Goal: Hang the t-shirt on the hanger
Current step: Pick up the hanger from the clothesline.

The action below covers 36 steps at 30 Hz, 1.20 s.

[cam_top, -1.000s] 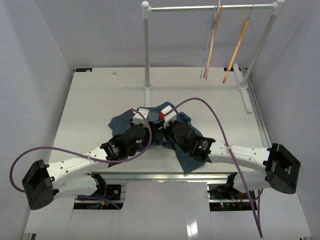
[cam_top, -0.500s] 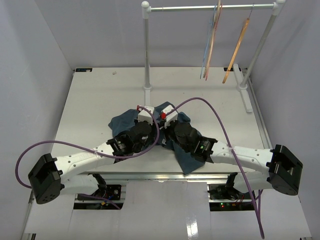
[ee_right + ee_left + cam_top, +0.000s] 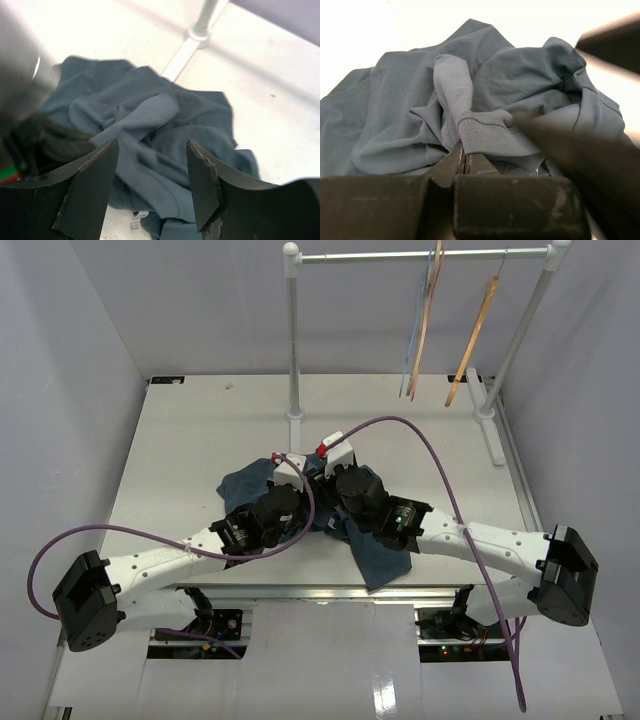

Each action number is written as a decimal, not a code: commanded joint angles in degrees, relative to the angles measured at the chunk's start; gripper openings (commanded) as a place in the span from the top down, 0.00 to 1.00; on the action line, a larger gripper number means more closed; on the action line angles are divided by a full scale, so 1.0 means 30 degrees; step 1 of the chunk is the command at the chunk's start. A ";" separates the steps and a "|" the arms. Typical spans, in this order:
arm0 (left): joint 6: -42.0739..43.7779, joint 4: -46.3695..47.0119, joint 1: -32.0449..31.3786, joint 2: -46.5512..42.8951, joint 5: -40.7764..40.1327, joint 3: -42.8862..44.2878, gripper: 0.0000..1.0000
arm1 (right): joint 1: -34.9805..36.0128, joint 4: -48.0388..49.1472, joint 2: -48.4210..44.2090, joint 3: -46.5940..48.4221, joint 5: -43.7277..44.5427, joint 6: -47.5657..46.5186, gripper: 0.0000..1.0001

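Note:
The t-shirt (image 3: 378, 552) lies crumpled in a dark teal heap on the white table, under both wrists. My left gripper (image 3: 464, 153) is shut, its fingertips pinching a ribbed edge of the t-shirt (image 3: 485, 135). From above, the left gripper (image 3: 289, 474) sits over the middle of the heap. Just above the cloth, my right gripper (image 3: 152, 150) hangs open with only t-shirt folds (image 3: 150, 120) showing between its fingers. In the top view the right gripper (image 3: 338, 454) is at the heap's far side. The wooden hanger (image 3: 473, 338) hangs on the rail at the back right.
A white clothes rack (image 3: 293, 335) stands at the table's far edge, its rail (image 3: 400, 256) also carrying several thin coloured hangers (image 3: 425, 320). One rack foot (image 3: 200, 32) is close beyond the shirt. Purple cables (image 3: 420, 455) arc over both arms.
My left gripper has closed on the shirt's ribbed edge. My right gripper has opened and risen a little, still above the cloth.

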 commanded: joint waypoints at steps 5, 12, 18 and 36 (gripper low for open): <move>-0.0821 -0.0234 0.0047 -0.1110 0.0331 -0.0610 1.00 | -0.1385 -0.4317 -0.2040 0.4479 0.4151 -0.0355 0.36; -0.1149 -0.0251 0.0023 -0.1436 0.0904 -0.0846 1.00 | -0.6405 -0.4321 -0.4172 0.6382 0.4220 -0.1183 0.38; -0.1208 -0.0366 -0.0007 -0.1098 0.1323 -0.0661 1.00 | -1.2078 -0.4233 -0.4513 0.7266 0.4050 -0.1436 0.37; -0.1325 -0.0456 -0.0044 -0.0879 0.1858 -0.0622 1.00 | -1.5522 -0.1524 0.0655 1.0258 0.3887 -0.0377 0.34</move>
